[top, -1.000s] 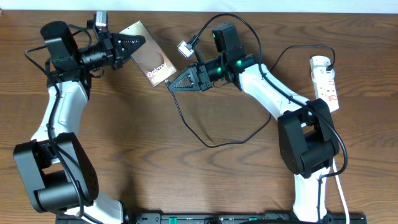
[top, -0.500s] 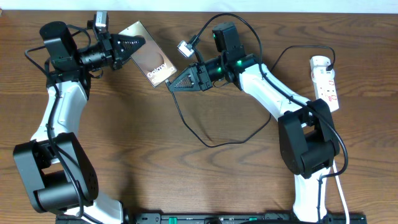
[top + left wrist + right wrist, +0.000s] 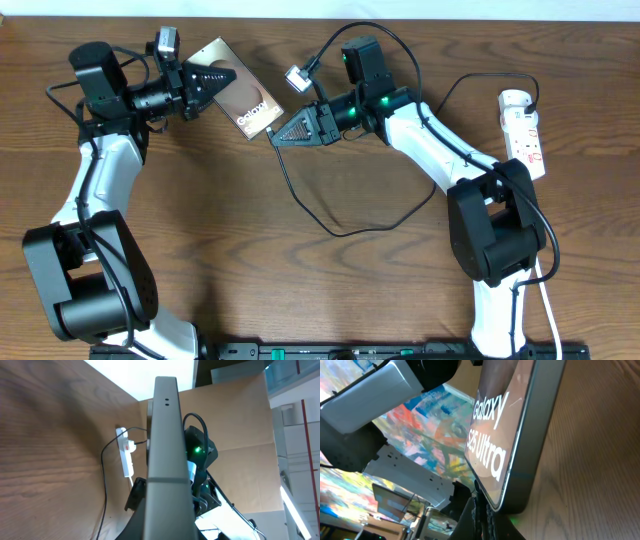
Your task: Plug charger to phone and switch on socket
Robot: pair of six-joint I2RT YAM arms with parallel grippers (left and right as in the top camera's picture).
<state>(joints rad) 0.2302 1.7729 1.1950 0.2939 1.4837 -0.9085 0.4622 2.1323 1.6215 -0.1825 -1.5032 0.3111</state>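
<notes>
The phone (image 3: 250,98) is a bronze slab with white "Galaxy" lettering, held slantwise above the back of the table. My left gripper (image 3: 226,75) is shut on its upper-left end. The left wrist view shows the phone's thin edge (image 3: 165,450). My right gripper (image 3: 276,137) is shut on the tip of the charger, right at the phone's lower-right end. The charger's black cable (image 3: 300,195) loops across the table toward the socket (image 3: 527,130). The right wrist view shows the phone's lettered face (image 3: 492,435) just above my shut fingers (image 3: 482,510). The connector tip itself is hidden.
The white socket lies at the far right and also shows in the left wrist view (image 3: 126,455). Its white cord (image 3: 551,315) runs to the front edge. The black cable's loop (image 3: 345,232) lies mid-table. Bare wood lies in front of it.
My left arm has shifted slightly down with the phone's upper end in its grip. The right arm and the cable have not visibly moved.
</notes>
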